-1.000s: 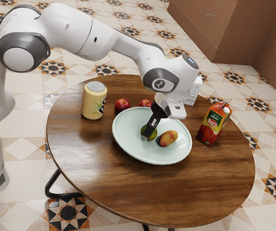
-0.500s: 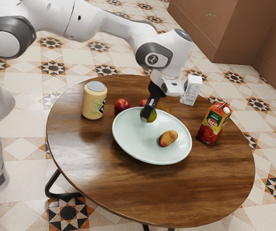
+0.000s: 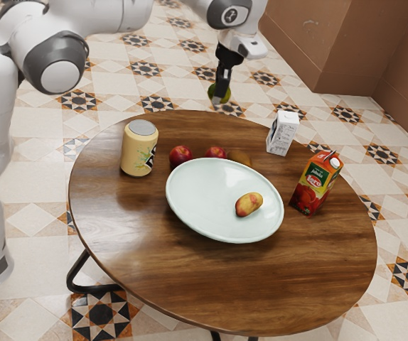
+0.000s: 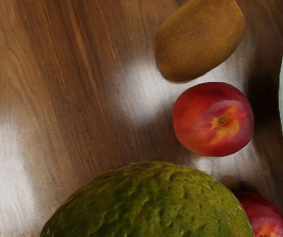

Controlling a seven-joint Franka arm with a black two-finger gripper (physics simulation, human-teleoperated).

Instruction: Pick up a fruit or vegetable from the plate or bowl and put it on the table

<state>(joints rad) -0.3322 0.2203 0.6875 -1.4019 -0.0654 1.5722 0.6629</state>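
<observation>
The avocado point(image 3: 222, 92) is held aloft between the closed fingers of the gripper point(image 3: 219, 98), away from the plate point(image 3: 204, 202), where a mango point(image 3: 249, 204) is left lying. Two peaches point(image 3: 180, 157) point(image 3: 216, 153) and a kiwi point(image 3: 240, 158) are set on the table point(image 4: 53, 98) near the plate's rim, and in the wrist view they are seen close to the avocado's outline. If the avocado were lowered over them, a peach could be struck and sent rolling, or the avocado could be left propped on fruit rather than on wood. If it were let go too high, a bounce would be invited by its rounded shape, and it could be rolled over the table's edge, as nothing is placed there to stop it. Too long a reach outward could have it dropped to the floor point(image 3: 190, 64). A slip might also be caused by a jerky swing, since so bulky a fruit is gripped by narrow fingers. A low, gentle release onto bare wood seems called for
</observation>
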